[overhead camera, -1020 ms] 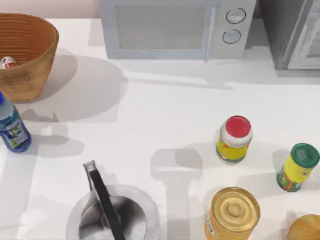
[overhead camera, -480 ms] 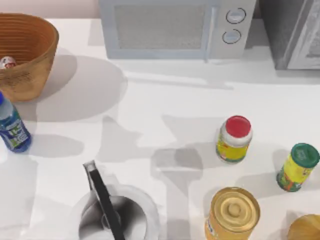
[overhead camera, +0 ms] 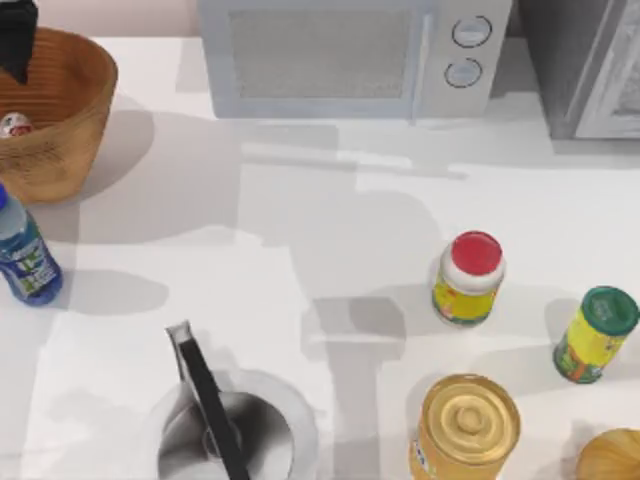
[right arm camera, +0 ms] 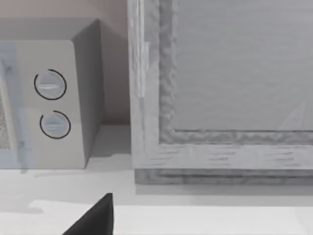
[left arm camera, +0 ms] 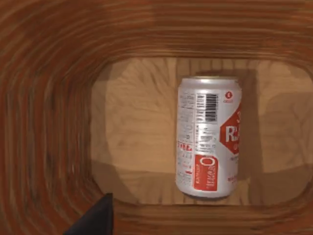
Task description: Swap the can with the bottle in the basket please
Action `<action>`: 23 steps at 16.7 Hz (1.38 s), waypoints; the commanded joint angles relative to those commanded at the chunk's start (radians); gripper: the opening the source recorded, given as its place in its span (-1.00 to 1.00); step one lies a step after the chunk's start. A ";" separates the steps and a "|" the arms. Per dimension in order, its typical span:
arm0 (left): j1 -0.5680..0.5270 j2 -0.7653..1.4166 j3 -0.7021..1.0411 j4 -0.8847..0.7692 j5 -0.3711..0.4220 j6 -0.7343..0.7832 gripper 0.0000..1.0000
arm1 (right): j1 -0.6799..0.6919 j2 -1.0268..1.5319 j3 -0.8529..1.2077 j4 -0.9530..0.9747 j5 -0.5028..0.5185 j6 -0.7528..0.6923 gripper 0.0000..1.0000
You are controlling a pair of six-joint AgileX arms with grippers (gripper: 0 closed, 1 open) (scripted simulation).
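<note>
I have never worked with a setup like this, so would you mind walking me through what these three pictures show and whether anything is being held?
This is a simulated table with two AgileX robot arms, each ending in a two-finger gripper. The top view looks straight down; the other two come from cameras on the arms' wrists.

In the top view, the dark shape at the upper left corner is the left gripper, poised over the wicker basket. Its wrist camera looks down into the basket, where the small can lies on its side. Nothing is held yet.

The blue-capped bottle stands on the table just in front of the basket. Also on the table: a microwave, a red-capped jar, a green-capped bottle, a large yellow can and a pan.

The right wrist camera faces the microwave's dials and a grey cabinet.
</note>
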 joint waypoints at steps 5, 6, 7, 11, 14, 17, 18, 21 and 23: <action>0.002 0.238 0.211 -0.134 0.010 0.030 1.00 | 0.000 0.000 0.000 0.000 0.000 0.000 1.00; 0.002 0.255 0.226 -0.144 0.011 0.033 1.00 | 0.000 0.000 0.000 0.000 0.000 0.000 1.00; 0.002 0.261 0.232 -0.147 0.011 0.034 1.00 | 0.000 0.000 0.000 0.000 0.000 0.000 1.00; 0.002 0.261 0.232 -0.147 0.011 0.034 1.00 | 0.000 0.000 0.000 0.000 0.000 0.000 1.00; -0.002 0.263 0.215 -0.129 0.011 0.032 1.00 | 0.000 0.000 0.000 0.000 0.000 0.000 1.00; -0.003 0.269 0.145 -0.052 0.011 0.029 1.00 | 0.000 0.000 0.000 0.000 0.000 0.000 1.00; -0.004 0.272 0.117 -0.021 0.011 0.029 1.00 | 0.000 0.000 0.000 0.000 0.000 0.000 1.00; -0.005 0.281 0.047 0.059 0.011 0.027 1.00 | 0.000 0.000 0.000 0.000 0.000 0.000 1.00; -0.005 0.282 0.035 0.071 0.011 0.027 1.00 | 0.000 0.000 0.000 0.000 0.000 0.000 1.00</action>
